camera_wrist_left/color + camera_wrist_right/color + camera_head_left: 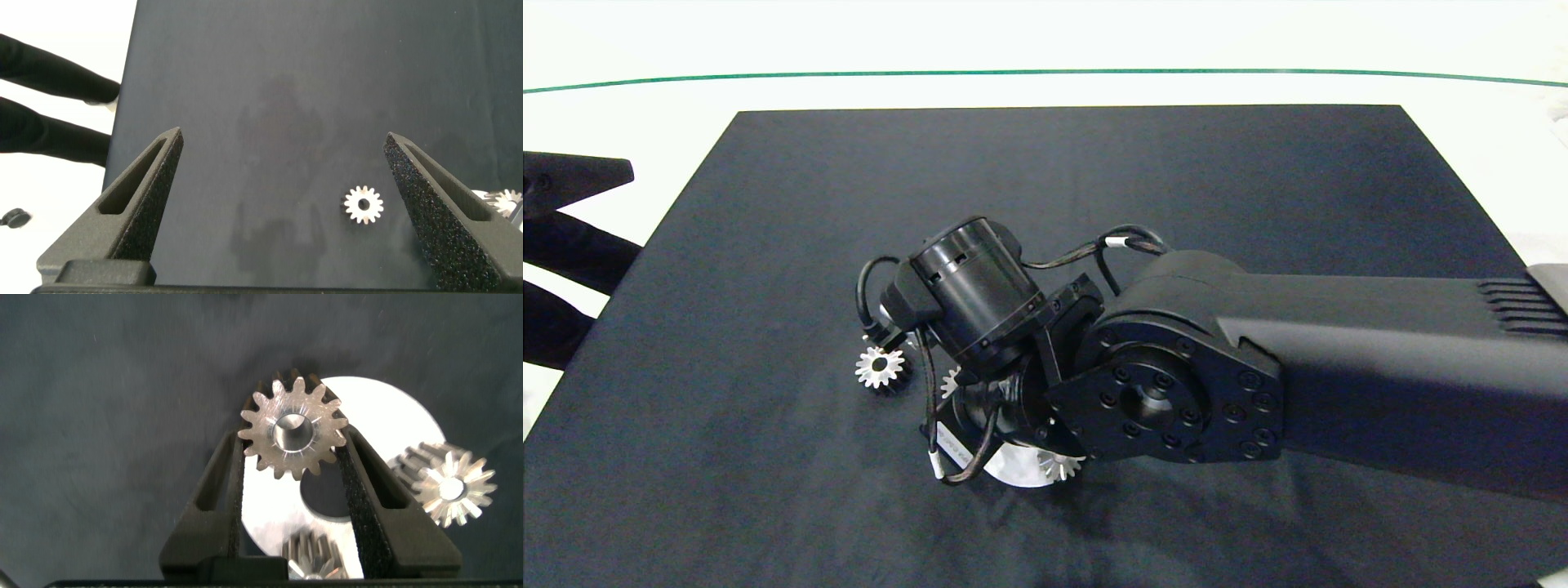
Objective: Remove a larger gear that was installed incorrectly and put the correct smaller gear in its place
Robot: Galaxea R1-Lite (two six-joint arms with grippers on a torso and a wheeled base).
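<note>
Right now your right gripper (294,457) has its two fingers clamped on the flanks of the smaller gear (292,429), held above the round silver plate (384,416) near the black mat's (1094,163) front edge. Your left gripper (282,204) hangs wide apart near the mat's left edge, the larger gear (363,204) lying between its fingers on the mat

Silver gear (292,434): four counted. White round disc (384,408) with centre hole: one. Dark mat (1094,163) on the surface (645,114): one.
</note>
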